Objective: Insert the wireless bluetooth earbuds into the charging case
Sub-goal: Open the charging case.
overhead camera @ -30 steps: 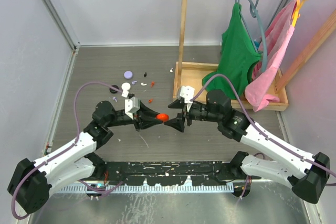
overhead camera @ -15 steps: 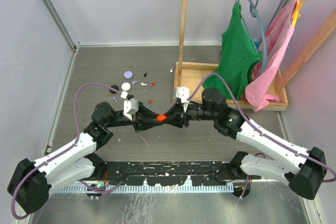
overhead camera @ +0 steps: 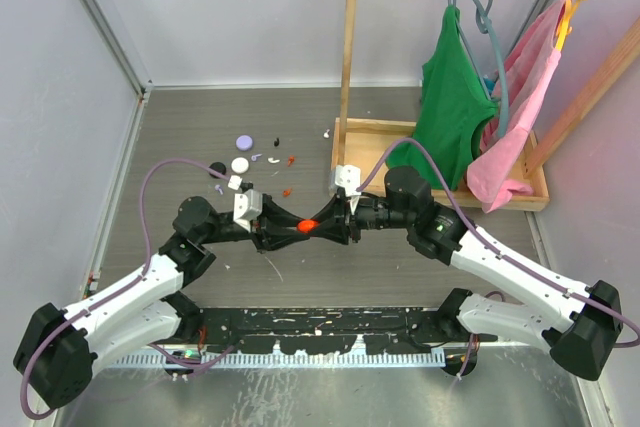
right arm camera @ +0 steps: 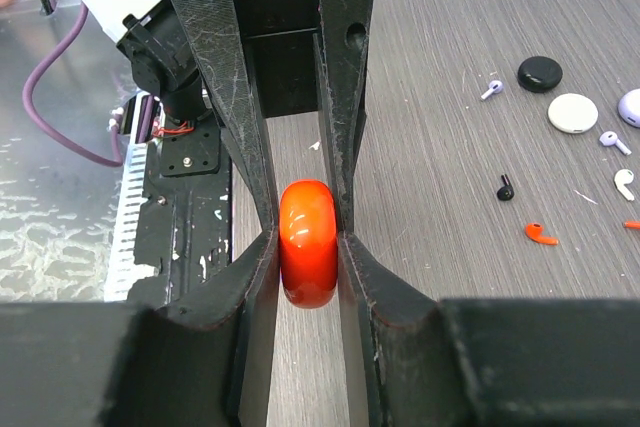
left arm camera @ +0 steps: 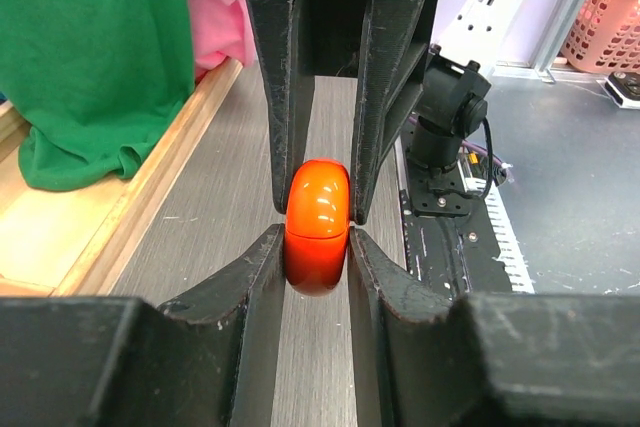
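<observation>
Broadly, the grey wood-grain table (overhead camera: pixel 400 277) fills the floor of the top view, and a wooden rack (overhead camera: pixel 352 67) stands at its far right with a green garment (overhead camera: pixel 450 97) and a pink garment (overhead camera: pixel 520 97) hanging from its bar. Both arms reach inward from the near edge, the left arm (overhead camera: pixel 130 292) and the right arm (overhead camera: pixel 510 272) meeting tip to tip above the middle of the table. The left gripper (left arm camera: pixel 316 247) is closed narrowly on the red charging case (left arm camera: pixel 317 212), its two fingers (left arm camera: pixel 262 262) pressing the lower part of the case from either side. The right gripper (right arm camera: pixel 308 245) clamps the same case from the opposite end, its jaws likewise drawn in tight against the glossy flanks. The case is thus held edge-on between the two grippers, lifted off the table, and a thin seam crosses its middle in the left wrist view. Beyond the left gripper, three round discs lie near one another: a lilac disc (overhead camera: pixel 244 142), a white disc (overhead camera: pixel 240 163) and a black disc (overhead camera: pixel 216 170). The wireless bluetooth earbuds (right arm camera: pixel 541 234) lie scattered loose on the table just beside those discs, well apart from the case; red, black (right arm camera: pixel 505 188), white (right arm camera: pixel 625 183) and lilac (right arm camera: pixel 491 89) ones show in the right wrist view.
</observation>
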Robot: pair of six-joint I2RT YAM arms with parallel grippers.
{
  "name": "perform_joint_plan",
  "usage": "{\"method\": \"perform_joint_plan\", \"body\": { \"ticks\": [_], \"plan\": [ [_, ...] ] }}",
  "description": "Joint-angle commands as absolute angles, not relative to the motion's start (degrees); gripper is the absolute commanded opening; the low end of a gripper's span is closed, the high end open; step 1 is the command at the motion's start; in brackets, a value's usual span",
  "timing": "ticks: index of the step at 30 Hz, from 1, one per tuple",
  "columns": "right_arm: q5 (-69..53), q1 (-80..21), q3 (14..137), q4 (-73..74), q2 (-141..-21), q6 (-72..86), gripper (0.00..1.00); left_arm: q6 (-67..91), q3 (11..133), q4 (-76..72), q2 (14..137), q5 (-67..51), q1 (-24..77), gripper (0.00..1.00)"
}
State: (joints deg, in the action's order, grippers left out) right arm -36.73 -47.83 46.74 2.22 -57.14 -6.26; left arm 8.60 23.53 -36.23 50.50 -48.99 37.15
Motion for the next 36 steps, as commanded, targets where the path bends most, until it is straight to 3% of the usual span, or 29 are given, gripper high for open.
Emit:
{"method": "perform_joint_plan", "body": {
  "ticks": [1,14,19,24,33,36],
  "plan": [
    [-37.8,-48.0,49.7,-1.1,-56.4,-5.8,0.10,8.6,23.8,-38.9,50.8,-47.5,37.4,0.30],
    [-37.2,-47.9,49.1,-1.8,-56.3,-5.7,0.10,8.9,24.7,-36.2,51.1,-44.6,37.4,0.34],
    [-37.1,-48.0,48.8,-2.1,-56.6,-5.5,0.11,8.9,24.8,-36.2,51.0,-45.2,37.4,0.16],
    [-35.6,-47.9,48.9,-2.2,-56.2,-5.1,0.21,7.0,24.7,-35.0,51.0,-46.8,37.4,0.00],
    [-31.2,-47.6,49.2,-0.9,-55.8,-4.5,0.46,4.1,23.0,-35.0,48.8,-49.0,37.7,0.00],
    [-30.4,-47.3,49.4,-0.6,-56.0,-4.2,0.50,3.8,22.6,-35.1,47.8,-49.0,37.9,0.00]
  ]
}}
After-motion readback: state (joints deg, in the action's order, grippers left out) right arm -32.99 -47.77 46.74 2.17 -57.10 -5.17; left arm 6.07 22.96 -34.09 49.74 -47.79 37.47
